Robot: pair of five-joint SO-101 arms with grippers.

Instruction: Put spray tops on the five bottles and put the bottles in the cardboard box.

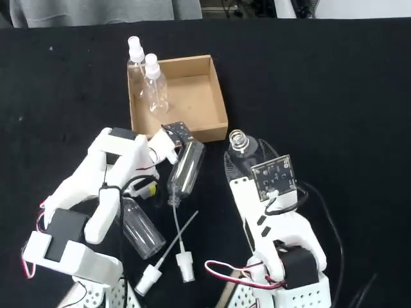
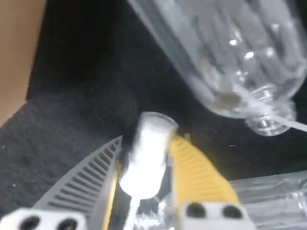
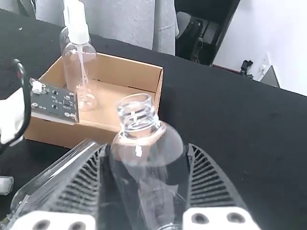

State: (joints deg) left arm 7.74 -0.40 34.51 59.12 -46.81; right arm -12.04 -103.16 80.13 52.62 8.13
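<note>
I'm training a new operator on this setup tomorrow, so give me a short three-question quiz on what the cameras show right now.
1. How many items stand inside the cardboard box?
2. True or false: the bottle between the right gripper's fingers already carries a spray top.
3. What does the left gripper hold?

Key
1. Two capped bottles.
2. False; its threaded neck is open.
3. Nothing yet; its fingers are still closing around a spray top.
</note>
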